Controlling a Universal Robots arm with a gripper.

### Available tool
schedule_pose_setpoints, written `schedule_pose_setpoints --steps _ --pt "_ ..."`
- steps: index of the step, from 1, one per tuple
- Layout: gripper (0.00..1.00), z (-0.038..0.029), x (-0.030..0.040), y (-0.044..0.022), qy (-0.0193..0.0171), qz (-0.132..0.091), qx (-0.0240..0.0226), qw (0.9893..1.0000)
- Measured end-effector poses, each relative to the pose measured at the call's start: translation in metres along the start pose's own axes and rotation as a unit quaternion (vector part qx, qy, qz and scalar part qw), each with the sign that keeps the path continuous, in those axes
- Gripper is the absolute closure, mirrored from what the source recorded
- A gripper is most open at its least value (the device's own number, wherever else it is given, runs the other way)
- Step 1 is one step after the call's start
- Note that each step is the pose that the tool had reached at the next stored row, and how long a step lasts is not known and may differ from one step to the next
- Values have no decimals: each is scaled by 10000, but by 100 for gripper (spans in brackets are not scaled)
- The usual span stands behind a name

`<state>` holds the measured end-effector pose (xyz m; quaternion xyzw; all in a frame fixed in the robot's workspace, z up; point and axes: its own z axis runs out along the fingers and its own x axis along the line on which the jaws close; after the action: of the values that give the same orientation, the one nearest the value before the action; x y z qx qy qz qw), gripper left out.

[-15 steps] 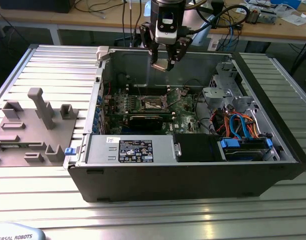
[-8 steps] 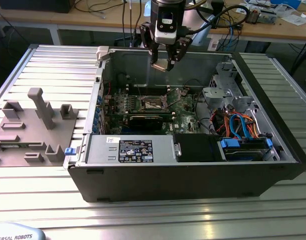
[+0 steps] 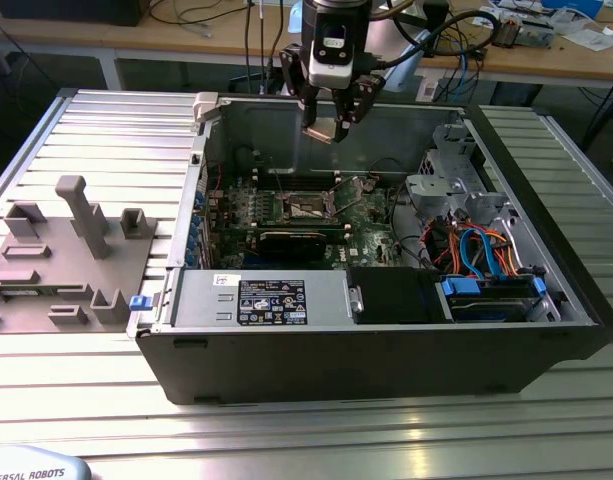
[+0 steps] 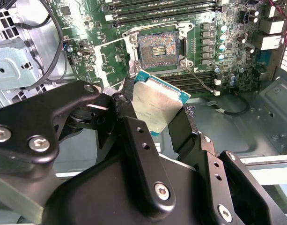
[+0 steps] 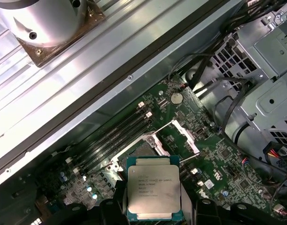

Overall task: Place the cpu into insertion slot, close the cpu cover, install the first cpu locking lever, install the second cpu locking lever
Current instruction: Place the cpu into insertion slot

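- I see the gripper (image 3: 331, 122) hanging above the insertion slot (image 3: 311, 207), over the open side of the computer case (image 3: 386, 350).
- The fingers (image 4: 134, 126) are closed on the cpu (image 4: 157, 105), one on each of two opposite edges. They are only as far apart as the chip is wide.
- The cpu is in the air above the insertion slot and touches nothing else. In the first wrist view its silver top (image 5: 154, 191) faces the camera.
- In the second wrist view the insertion slot (image 4: 157, 47) lies uncovered, and I can see its dark, gold-glinting contact field inside the black rim.
- The cpu cover (image 5: 194, 144) stands swung up at one edge of the insertion slot, and the green board shows through its square opening.
- The insertion slot sits on the motherboard (image 3: 366, 230), which lies on the floor of the case.
- The long black memory slots (image 5: 115, 131) run just beside the insertion slot.
- The case also holds a power supply (image 3: 271, 300) near the insertion slot, and a metal drive cage (image 3: 446, 170) well apart from it.
- Orange and blue cables (image 3: 476, 245) lie in the case below that cage.
- The case stands on the ribbed metal worktop (image 3: 286, 440).
- A grey fixture plate (image 3: 66, 250) lies outside the case, well apart from the insertion slot.
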<state>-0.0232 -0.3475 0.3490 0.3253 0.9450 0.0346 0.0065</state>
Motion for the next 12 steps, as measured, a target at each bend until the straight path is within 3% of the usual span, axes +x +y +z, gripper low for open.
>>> schedule_pose_setpoints --steps 12 --pt "46 2 0 0 -8 111 -1 9999"
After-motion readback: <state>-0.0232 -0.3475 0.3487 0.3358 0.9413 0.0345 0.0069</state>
